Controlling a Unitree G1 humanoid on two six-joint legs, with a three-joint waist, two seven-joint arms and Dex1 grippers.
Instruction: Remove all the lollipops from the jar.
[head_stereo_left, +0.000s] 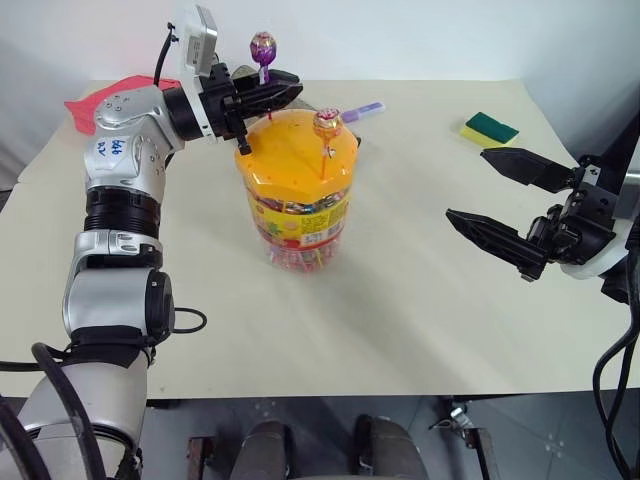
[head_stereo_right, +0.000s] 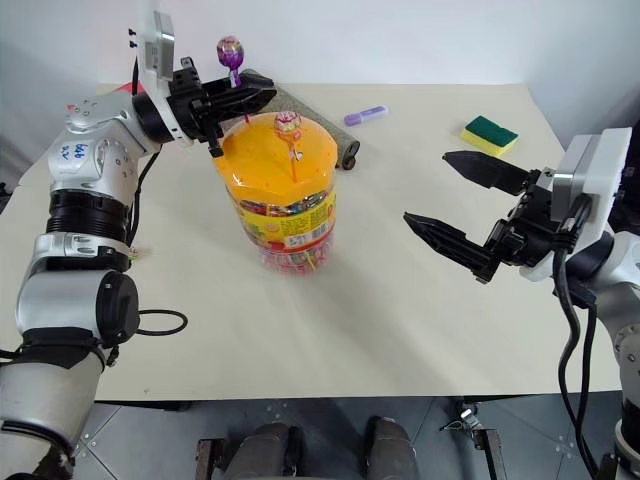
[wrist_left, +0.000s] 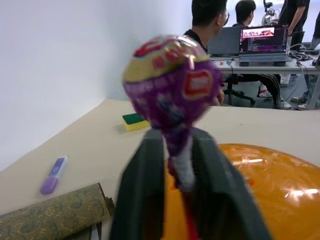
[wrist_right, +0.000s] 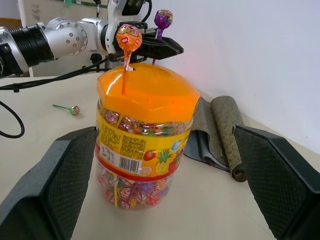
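The jar (head_stereo_left: 297, 190) is seen upright near the table (head_stereo_left: 420, 300) centre: clear tub, yellow label, domed orange lid, sweets inside. An orange-red lollipop (head_stereo_left: 327, 123) is planted in the lid, stick near vertical, head up. The purple lollipop (head_stereo_left: 263, 46) is pinched by its stick in the left gripper (head_stereo_left: 285, 92) at the lid's far edge, head up (stick upright). A green lollipop (wrist_right: 70, 108) is seen lying flat on the table. The right gripper (head_stereo_left: 500, 195) is held wide apart, empty, well right of the jar.
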